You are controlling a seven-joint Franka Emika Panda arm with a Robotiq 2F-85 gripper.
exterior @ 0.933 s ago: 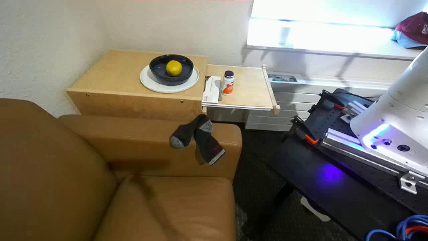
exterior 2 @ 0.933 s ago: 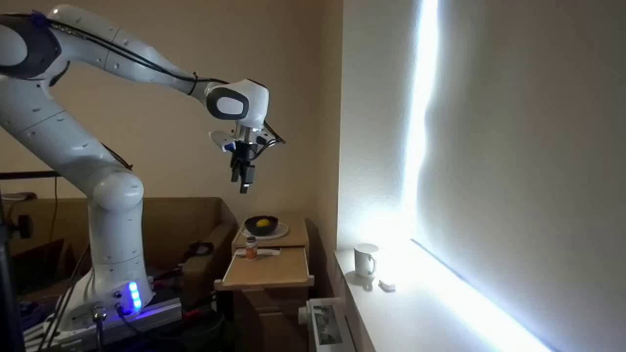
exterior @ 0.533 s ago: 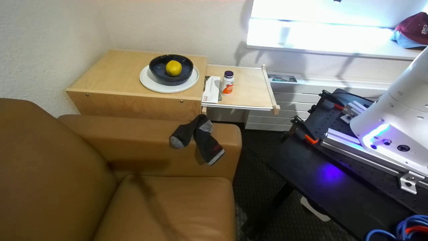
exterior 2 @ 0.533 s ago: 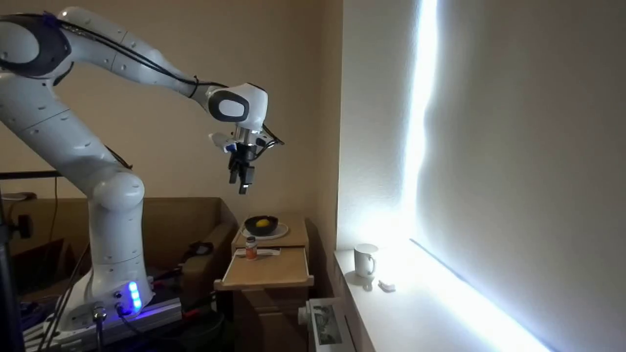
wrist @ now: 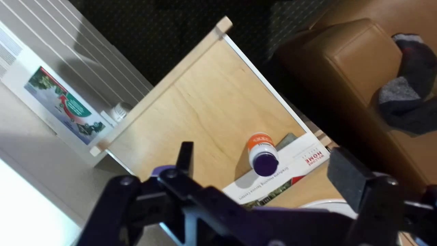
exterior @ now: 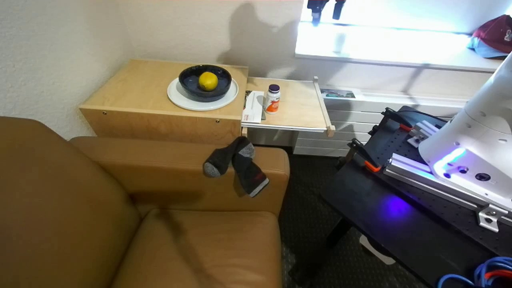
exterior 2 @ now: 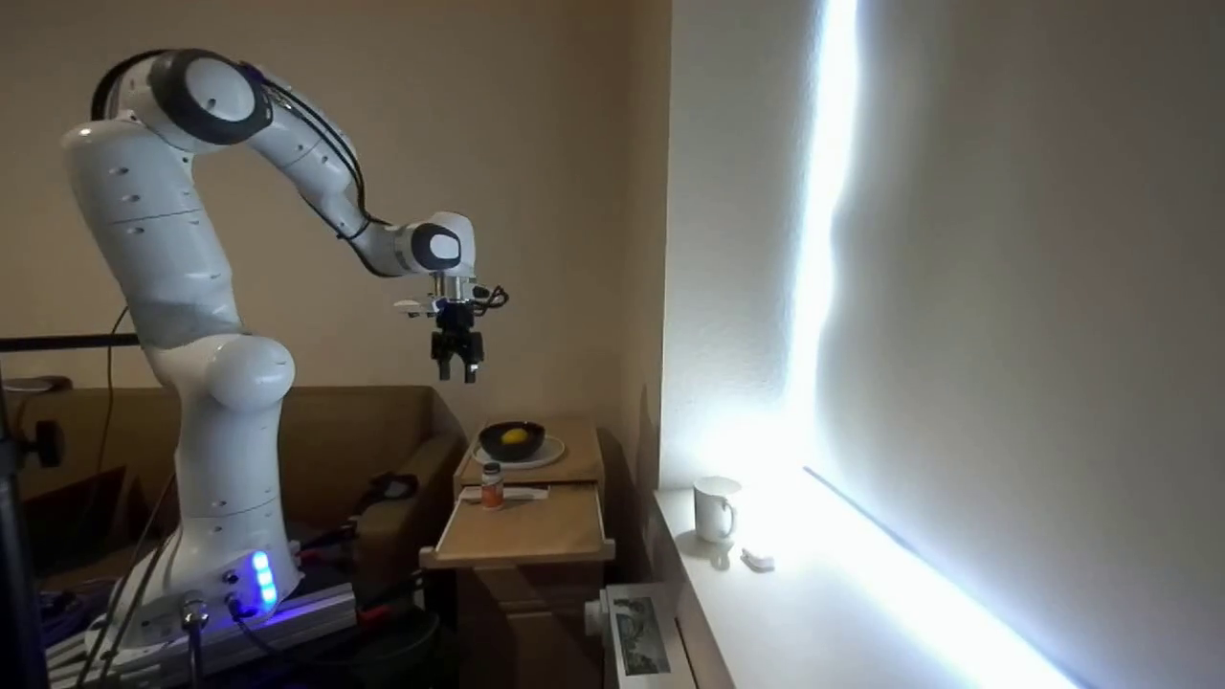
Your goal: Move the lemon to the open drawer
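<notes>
Your claw (exterior 2: 456,371) hangs spread and empty, height hard to judge; an off-centre reach for the lemon (exterior: 208,81) could tip its dark bowl (exterior: 206,96).

The white leaflet (wrist: 290,165) reads "WELCOME HOME" and "Graduate Housing Service Centers"; the bottle (wrist: 262,149) bears blurred lettering.

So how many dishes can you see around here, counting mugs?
3: the dark bowl holding the lemon, the white plate under it, and the mug on the windowsill. More could be hidden.
</notes>
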